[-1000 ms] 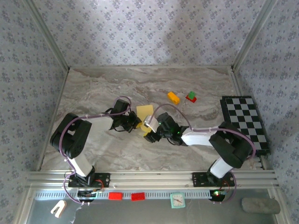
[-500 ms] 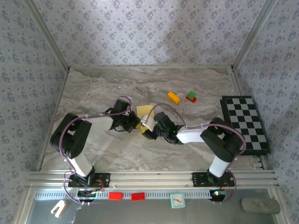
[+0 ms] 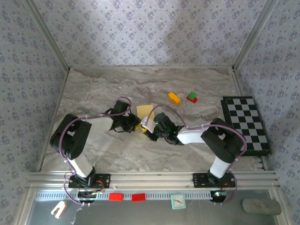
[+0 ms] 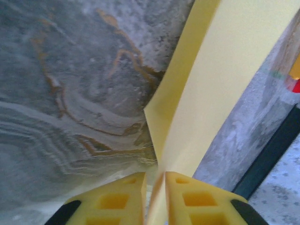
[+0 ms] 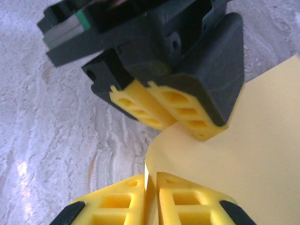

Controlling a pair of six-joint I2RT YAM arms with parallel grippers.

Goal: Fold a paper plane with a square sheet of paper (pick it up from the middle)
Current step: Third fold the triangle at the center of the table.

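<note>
status: both pincers on the square sheet of paper (image 3: pixel 146 112), mid-desk (image 3: pixel 93 89), sheet partly folded, no dart shape yet

left pincer (image 4: pixel 154 180): pads almost pressed together, with the thin yellow edge of the sheet caught in the slit between them. From there the sheet climbs away up and to the right, with a crease running out just ahead of the tips. Looks like a light pinch, not much paper inside the pads

right pincer (image 5: pixel 151 185): same story, pressed nearly shut on a curled edge of the sheet. The left pincer sits directly ahead of it, just beyond its tips, nearly touching; the rest of the sheet spreads off to the right of both

overhead, the two meet nose to nose at the near corner of the sheet; orange block (image 3: pixel 174 98), red-green block (image 3: pixel 191 97) and checkered board (image 3: pixel 246 124) lie well beyond and to the side of the right pincer, not in play

risks as I see them:
- both grips on one small patch of edge: any pull apart likely tears or slips the paper
- shallow bite: sheet could slide out once either arm moves, fold springs open
- curl between the pads: crease may land skewed
- tips so close they could clash if either rotates
- most of the sheet is unsupported, can flop and drag on the desk
</note>
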